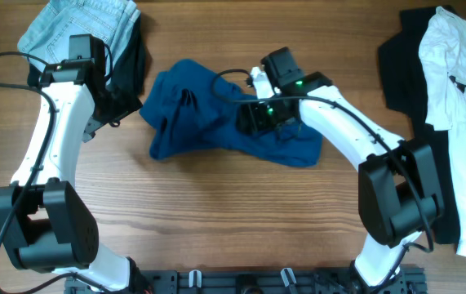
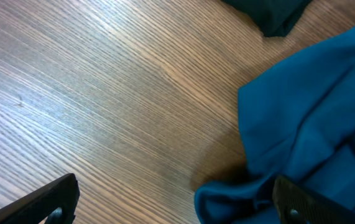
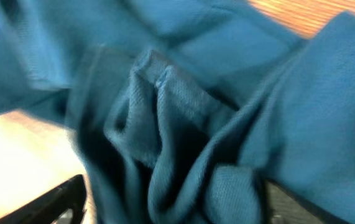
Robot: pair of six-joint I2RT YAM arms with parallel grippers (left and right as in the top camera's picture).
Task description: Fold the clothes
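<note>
Overhead, you see the blue shirt (image 1: pixel 216 114) crumpled mid-way across the counter (image 1: pixel 216 212), denim (image 1: pixel 77 28) at 11 o'clock, white tee (image 1: pixel 461 122) at 3. Left wrist: your left claw (image 2: pixel 174 198) is spread wide, shirt edge at 4 o'clock. Right wrist: your right claw (image 3: pixel 171 199) gapes, shirt folds bunched between its fingers.

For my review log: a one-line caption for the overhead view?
Crumpled blue shirt at the centre of the table, right gripper over it, left gripper beside it; denim top left, white tee far right.

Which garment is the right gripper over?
The deep-blue shirt, crumpled at centre; the right gripper is over it. The denim, white tee and black pieces lie aside.
</note>
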